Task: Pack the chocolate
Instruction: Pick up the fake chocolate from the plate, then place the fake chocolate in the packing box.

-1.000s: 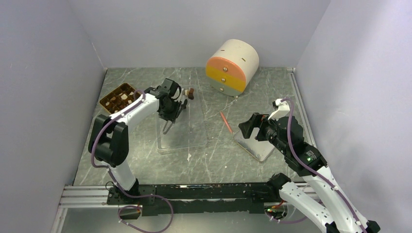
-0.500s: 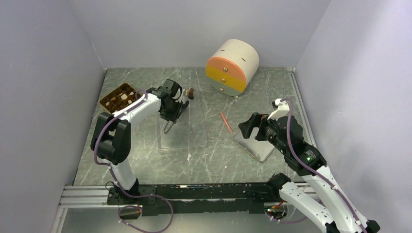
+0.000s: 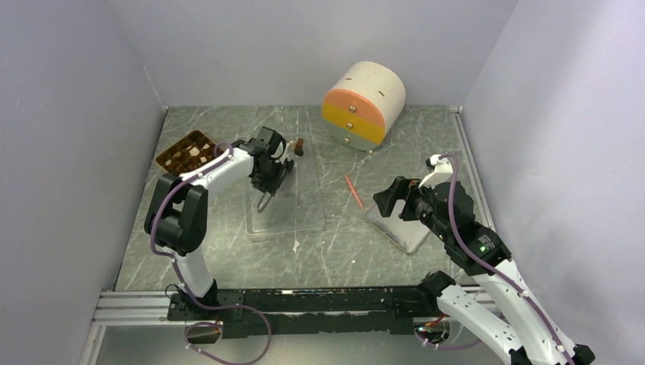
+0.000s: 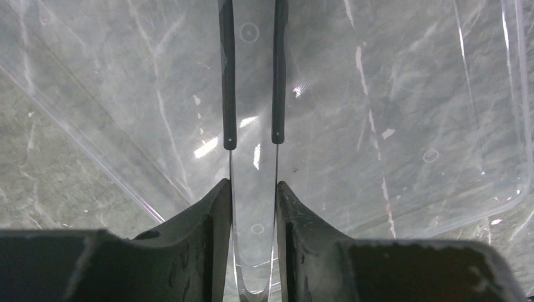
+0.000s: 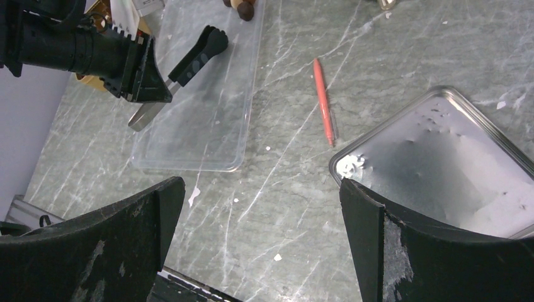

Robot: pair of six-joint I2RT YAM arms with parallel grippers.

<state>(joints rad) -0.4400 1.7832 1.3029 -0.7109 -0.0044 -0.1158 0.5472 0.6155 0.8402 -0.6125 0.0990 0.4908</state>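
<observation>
The left arm has been keeping its wrist nearly in place, its elbow swinging inward, while the right arm is staying put. The left gripper (image 4: pixel 252 201) is clamping the sprung end of the steel tongs with black tips (image 5: pixel 200 51), which are hanging low over the clear plastic tray (image 5: pixel 208 138). Their tips are standing slightly apart with nothing between them. The tongs' long axis is running from near to far, and the loose brown bite-size chocolate pieces (image 5: pixel 244 9) are lying just past the black tips at that tray's far edge, a little right of that line, so this arm is looking much the nearer. More cream and dark pieces (image 3: pixel 194 152) are sitting in the golden-brown compartmented tray (image 3: pixel 169 158) to the left. The right gripper (image 3: pixel 386 201) is hovering wide open and empty over the silver metal tray (image 5: pixel 441 163), well apart from the chocolate
</observation>
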